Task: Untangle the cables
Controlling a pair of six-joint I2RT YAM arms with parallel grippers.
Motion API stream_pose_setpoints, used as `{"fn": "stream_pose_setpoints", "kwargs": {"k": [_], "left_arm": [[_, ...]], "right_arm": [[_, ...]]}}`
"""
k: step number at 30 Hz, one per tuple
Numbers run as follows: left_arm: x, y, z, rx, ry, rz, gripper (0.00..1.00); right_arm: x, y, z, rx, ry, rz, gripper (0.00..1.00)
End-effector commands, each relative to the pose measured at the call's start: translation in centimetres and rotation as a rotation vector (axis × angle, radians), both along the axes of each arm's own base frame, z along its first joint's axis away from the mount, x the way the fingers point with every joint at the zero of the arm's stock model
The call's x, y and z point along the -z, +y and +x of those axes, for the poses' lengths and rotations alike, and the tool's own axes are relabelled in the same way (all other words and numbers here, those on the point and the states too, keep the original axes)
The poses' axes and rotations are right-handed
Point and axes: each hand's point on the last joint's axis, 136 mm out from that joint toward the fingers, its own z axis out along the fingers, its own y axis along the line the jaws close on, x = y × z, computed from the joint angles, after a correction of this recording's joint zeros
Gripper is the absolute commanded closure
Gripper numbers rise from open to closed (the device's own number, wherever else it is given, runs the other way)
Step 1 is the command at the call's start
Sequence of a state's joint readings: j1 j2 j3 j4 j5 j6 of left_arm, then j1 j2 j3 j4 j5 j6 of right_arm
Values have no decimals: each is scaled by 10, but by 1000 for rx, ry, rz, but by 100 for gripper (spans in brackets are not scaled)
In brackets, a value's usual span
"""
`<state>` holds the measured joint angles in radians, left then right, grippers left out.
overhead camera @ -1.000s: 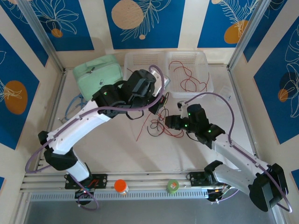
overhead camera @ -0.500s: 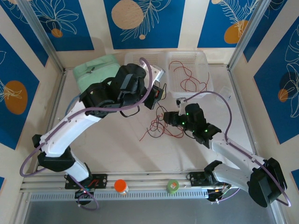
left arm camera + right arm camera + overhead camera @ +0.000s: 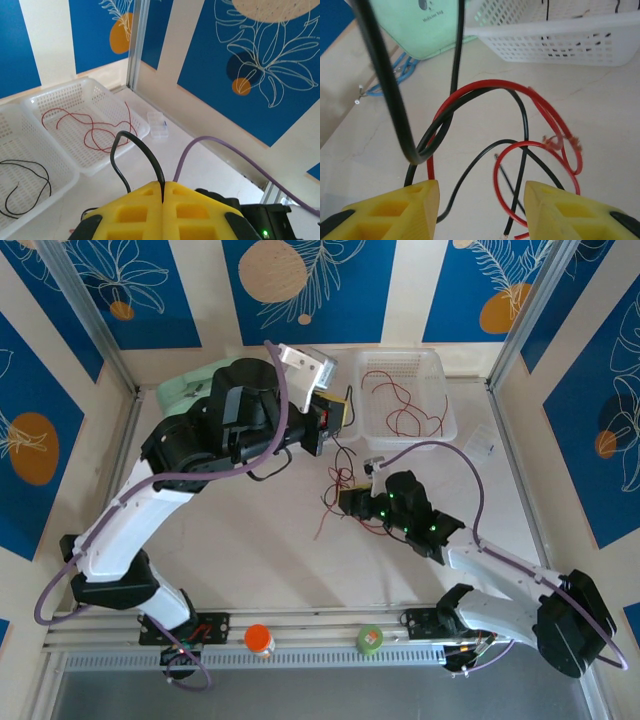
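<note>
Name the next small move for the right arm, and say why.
Probably close the right gripper on the red cable looped between its open jaws, to pin it. The left gripper is shut on a black cable, and the right wrist view shows a raised black strand hooked through that red loop; holding the red down should let the black pull free.

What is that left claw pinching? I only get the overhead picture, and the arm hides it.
Observer: The left gripper is shut on a black cable that arches up from its closed jaws.
Operator: Is the right claw holding anything?
Observer: No. The right gripper is open, and a red loop lies on the table beyond its jaws.
Operator: And the basket beside the one with red wires?
Observer: That basket holds a loose black cable.
</note>
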<state>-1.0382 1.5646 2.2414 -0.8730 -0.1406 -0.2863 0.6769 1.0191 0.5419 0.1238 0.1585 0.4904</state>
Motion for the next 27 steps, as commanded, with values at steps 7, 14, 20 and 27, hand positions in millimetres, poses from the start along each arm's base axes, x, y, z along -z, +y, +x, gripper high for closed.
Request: {"fn": "stream_pose_setpoints", "kwargs": {"k": [7, 14, 20, 27], "left_arm": [[-25, 6, -2, -5, -25, -95, 100], [-28, 8, -5, -1, -27, -106, 100], [-28, 14, -5, -18, -29, -100, 100], [-22, 21, 2, -69, -41, -83, 100]], "right_arm": [[-47, -3, 18, 82, -154, 79, 53], [-58, 5, 39, 116, -177, 54, 60], [-71, 13, 43, 97, -193, 81, 61], [-79, 0, 23, 85, -179, 104, 57]]}}
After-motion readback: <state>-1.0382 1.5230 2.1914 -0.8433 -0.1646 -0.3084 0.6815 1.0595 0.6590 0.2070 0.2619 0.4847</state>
